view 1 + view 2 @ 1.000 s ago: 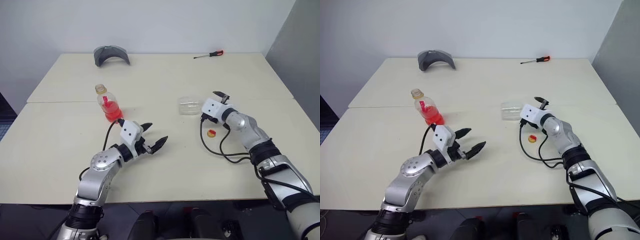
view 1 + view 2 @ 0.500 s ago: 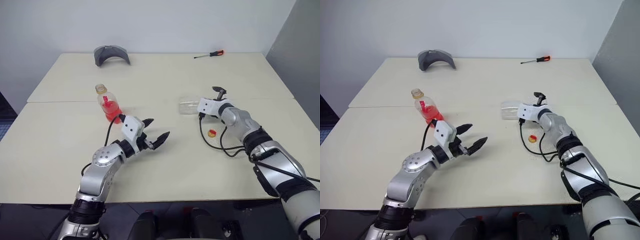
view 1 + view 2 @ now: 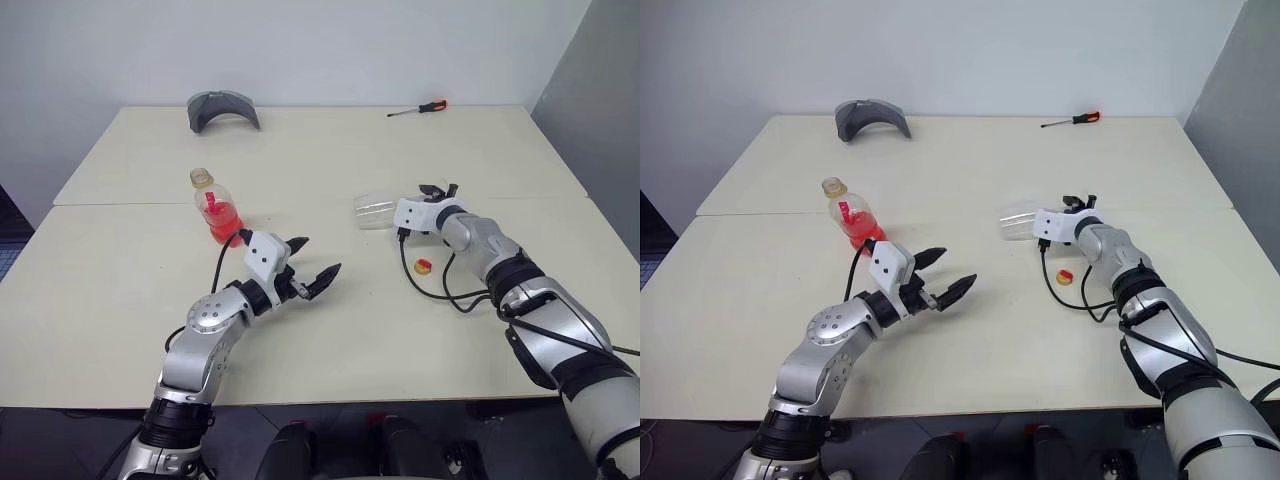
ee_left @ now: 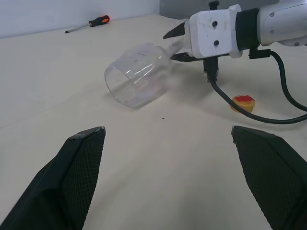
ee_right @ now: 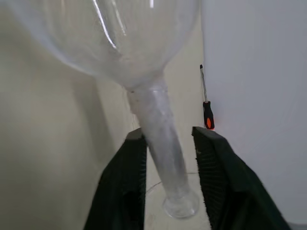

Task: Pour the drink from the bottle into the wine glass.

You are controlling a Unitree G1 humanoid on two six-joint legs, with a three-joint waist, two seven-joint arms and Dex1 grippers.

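Cream worktop [image 3: 330, 160] holds everything. Left gripper [image 3: 313, 264] hovers mid-worktop, fingers spread wide and empty. Uncapped bottle [image 3: 215, 207] of red-orange drink [image 3: 226, 226] stands upright just behind it. Right gripper [image 5: 169, 143] is closing around the stem of the wine glass [image 3: 375, 211], which lies on its side. A small cap [image 3: 424, 266] sits nearby.

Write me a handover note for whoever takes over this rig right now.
Left gripper: open, holding nothing, level above the table.
Right gripper: fingers either side of the stem of the wine glass, which lies on its side; grip not certain.
Bottle: upright at the left, uncapped, drink inside. Its cap lies near the right arm.
Done: cap off.
Left: stand the glass up, pick up the bottle, pour.
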